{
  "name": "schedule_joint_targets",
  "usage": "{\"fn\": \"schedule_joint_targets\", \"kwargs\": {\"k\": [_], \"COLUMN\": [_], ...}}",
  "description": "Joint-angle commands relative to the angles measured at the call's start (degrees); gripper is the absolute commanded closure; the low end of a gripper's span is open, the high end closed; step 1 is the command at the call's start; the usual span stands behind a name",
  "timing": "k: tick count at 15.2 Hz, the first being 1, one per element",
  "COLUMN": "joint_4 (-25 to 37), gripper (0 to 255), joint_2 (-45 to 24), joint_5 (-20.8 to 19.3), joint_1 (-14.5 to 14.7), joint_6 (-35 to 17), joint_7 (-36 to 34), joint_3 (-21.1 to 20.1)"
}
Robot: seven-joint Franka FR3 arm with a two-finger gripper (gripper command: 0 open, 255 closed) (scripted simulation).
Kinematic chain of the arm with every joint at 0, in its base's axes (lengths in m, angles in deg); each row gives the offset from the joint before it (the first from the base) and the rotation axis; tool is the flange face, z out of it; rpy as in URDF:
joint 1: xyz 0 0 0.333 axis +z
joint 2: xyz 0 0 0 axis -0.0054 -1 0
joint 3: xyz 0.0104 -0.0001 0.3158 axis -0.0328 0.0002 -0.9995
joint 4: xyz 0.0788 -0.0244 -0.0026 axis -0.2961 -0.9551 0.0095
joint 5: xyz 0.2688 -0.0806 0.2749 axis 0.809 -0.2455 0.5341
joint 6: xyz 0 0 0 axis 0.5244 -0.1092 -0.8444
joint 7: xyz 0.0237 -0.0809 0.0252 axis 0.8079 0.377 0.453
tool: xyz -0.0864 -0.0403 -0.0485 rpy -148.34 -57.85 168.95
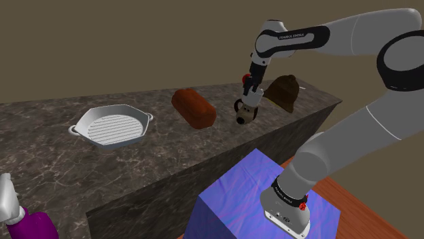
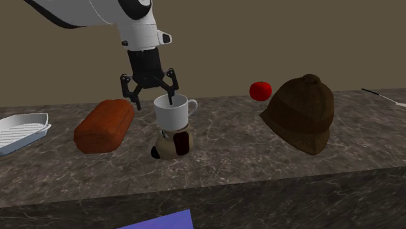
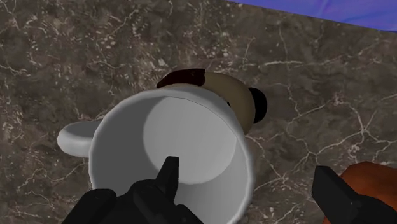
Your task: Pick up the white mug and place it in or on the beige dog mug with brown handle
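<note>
Fingers (image 3: 167, 179) spread (one inside rim), smooth white mug (image 2: 173, 114) atop rounded beige dog mug (image 2: 168, 144).

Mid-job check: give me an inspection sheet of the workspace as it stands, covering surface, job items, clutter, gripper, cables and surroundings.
Surface: dark marbled counter; no spills seen.
Job's things: white mug sits on top of the beige dog mug, its handle toward the second exterior view's right.
Clutter: brown loaf, brown hat, red apple, ribbed grill pan, thin pale item I cannot identify.
Gripper: gripper open; one finger inside the white mug, the other outside and apart from it.
Cables: nothing seen.
Surroundings: plain tan wall, blue stand, wooden floor.
</note>
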Motion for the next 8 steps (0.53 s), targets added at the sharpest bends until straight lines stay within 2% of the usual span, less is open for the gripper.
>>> {"fn": "schedule_joint_targets", "kwargs": {"k": [1, 3, 8], "joint_4": [2.52, 5.66, 5.66], "gripper": [0, 0, 0], "joint_2": [0.56, 0.88, 0.88], "joint_5": [0.18, 0.40, 0.40], "joint_1": [0.17, 0.34, 0.33], "joint_6": [3.11, 6.58, 6.58], "joint_7": [-0.08, -0.03, -0.03], "joint_3": [-0.42, -0.80, -0.81]}}
